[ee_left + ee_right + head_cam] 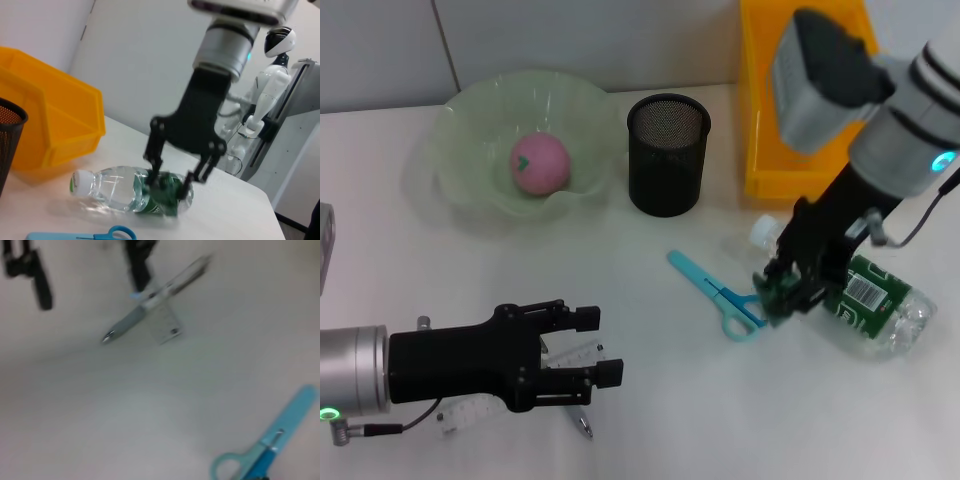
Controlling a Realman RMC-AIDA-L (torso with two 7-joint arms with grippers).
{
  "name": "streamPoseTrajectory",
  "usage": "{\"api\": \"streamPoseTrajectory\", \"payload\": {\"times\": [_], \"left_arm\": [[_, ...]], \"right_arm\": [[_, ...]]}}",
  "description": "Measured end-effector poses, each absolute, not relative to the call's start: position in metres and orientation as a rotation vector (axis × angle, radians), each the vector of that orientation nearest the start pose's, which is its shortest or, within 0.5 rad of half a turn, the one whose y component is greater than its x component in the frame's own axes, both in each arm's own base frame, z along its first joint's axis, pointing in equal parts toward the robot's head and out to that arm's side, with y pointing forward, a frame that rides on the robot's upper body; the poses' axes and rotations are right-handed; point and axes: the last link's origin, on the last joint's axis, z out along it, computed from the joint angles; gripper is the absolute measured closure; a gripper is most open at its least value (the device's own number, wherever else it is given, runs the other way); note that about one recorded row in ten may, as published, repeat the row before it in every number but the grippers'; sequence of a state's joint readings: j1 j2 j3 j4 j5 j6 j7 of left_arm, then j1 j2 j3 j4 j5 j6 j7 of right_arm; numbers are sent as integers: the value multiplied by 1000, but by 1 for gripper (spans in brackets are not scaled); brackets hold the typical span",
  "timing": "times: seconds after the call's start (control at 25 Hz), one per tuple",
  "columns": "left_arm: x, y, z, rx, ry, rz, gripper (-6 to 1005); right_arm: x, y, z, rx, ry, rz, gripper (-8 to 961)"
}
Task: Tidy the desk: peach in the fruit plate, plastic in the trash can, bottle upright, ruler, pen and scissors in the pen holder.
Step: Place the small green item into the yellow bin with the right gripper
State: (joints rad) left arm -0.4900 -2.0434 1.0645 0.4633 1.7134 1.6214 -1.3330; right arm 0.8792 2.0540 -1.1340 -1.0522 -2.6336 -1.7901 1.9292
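A pink peach [540, 165] lies in the green fruit plate [470, 190]. Beside the plate stands the black mesh pen holder [667, 152]. The clear bottle [880, 300] [120, 192] lies on its side, white cap toward the yellow bin. My right gripper [788, 292] [175, 177] is low at its green label, fingers closed on something green. Blue scissors [720, 295] [265, 457] lie flat just left of it. My left gripper [598, 346] hovers open over the clear ruler [575, 355] [167, 322] and the pen [583, 425] [125, 325]. Part of the clear ruler shows under the left arm.
A yellow bin [790, 110] [50, 125] stands at the back right, close behind the bottle. A grey object [325, 245] sits at the left edge. White tabletop lies between the scissors and the ruler.
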Motion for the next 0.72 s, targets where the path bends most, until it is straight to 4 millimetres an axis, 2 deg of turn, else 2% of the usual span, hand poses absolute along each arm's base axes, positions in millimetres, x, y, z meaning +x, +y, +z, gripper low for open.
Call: {"api": "streamPoseTrajectory", "payload": {"times": [0.2,0.44,0.6,0.68,0.72], "left_arm": [[-250,286,-43,-2950,-703,-885,196],[-249,287,-43,-2953,-701,-885,196],[-248,288,-43,-2957,-699,-888,196],[-247,288,-43,-2958,-700,-889,196],[-247,288,-43,-2958,-700,-889,196]], "right_arm": [[156,379,39,-2986,335,-602,495],[155,391,87,-2834,366,-453,491],[160,404,118,-2685,408,-358,487],[170,418,133,-2555,436,-315,486],[170,418,133,-2555,436,-315,485]]}}
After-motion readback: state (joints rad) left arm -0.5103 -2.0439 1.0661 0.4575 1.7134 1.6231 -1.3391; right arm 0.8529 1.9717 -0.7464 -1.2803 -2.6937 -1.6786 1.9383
